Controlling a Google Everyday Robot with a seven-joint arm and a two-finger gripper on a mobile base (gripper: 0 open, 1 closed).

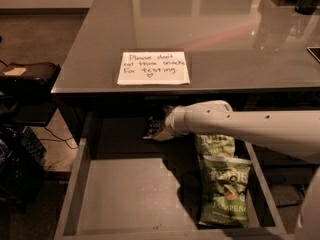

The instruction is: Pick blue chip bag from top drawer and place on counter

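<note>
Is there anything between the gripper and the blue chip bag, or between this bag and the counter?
Nothing visible separates the gripper from the blue chip bag; it is right at it, at the back of the top drawer. The edge of the counter overhangs the bag, so it likely must come forward first.

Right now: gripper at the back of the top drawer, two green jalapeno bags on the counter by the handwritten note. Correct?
No. The camera view shows the green jalapeno bags in the top drawer, not on the counter by the handwritten note. The gripper is at the drawer's back.
</note>
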